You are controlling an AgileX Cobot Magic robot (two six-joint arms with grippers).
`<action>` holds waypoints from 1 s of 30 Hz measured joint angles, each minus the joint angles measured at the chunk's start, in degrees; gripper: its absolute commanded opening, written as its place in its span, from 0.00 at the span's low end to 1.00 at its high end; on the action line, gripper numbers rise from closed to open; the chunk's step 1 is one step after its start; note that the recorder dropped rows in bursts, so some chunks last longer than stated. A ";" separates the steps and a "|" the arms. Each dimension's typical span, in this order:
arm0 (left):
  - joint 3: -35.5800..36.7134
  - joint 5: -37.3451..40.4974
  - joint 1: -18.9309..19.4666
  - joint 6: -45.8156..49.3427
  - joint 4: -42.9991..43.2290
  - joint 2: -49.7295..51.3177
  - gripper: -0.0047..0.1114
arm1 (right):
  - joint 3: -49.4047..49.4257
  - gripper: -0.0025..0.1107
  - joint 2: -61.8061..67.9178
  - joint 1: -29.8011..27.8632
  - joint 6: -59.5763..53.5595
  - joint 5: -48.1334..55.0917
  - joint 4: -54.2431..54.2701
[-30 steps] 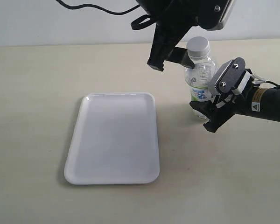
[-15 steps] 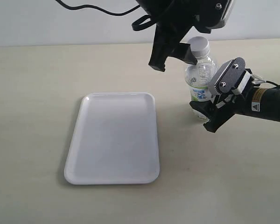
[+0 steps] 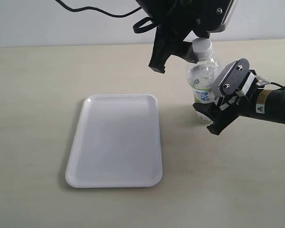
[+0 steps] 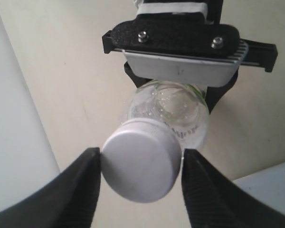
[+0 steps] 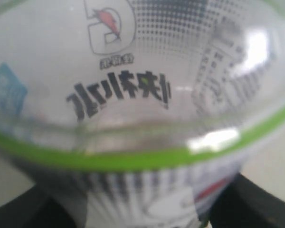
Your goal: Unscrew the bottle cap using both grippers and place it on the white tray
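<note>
Bottle cap (image 3: pixel 202 45) sits on the neck of the bottle (image 3: pixel 203 76), which stands right of the middle of the counter (image 3: pixel 38 95). In the exterior view the black bulk of the left hand (image 4: pixel 141 156) covers the cap's upper left edge. That arm is cut off by the upper border. In its wrist view the two fingers show only as dark tips on either side of the cap, so close that we cannot tell whether they clench it or merely flank it. Farther right, the right hand (image 3: pixel 210 99) is clenched on the bottle's lower body and hides much of the label. Its own wrist view is filled by a blurred label with a green band, and we cannot read the print. Counting left to right, we see one white tray (image 3: pixel 116 140), one bottle with one cap, and two hands. The cap is small, round and plain white with a flat top. The tray lies flat on the counter, well apart from the bottle.
</note>
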 measured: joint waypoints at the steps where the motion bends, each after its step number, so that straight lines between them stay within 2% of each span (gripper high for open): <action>1: 0.00 -0.16 0.09 0.00 0.22 0.00 0.34 | 0.00 0.02 0.00 0.00 0.00 0.00 0.00; 11: 0.00 -0.29 0.09 -0.03 0.59 0.00 0.29 | 0.00 0.02 0.00 0.00 0.00 0.00 0.00; 14: 0.00 -0.29 0.09 -0.03 0.59 0.00 0.21 | 0.00 0.02 0.00 0.00 0.00 0.00 0.00; 17: 0.00 -0.29 0.09 -0.13 0.45 0.00 0.04 | 0.00 0.02 0.00 0.00 0.00 0.00 0.00; 23: 0.00 -0.29 0.09 -2.63 -0.83 0.00 0.04 | 0.00 0.02 0.00 0.00 0.00 0.00 0.00; 30: 0.00 -0.43 0.09 -12.09 -1.59 0.00 0.04 | 0.00 0.02 0.00 0.00 0.00 0.00 0.00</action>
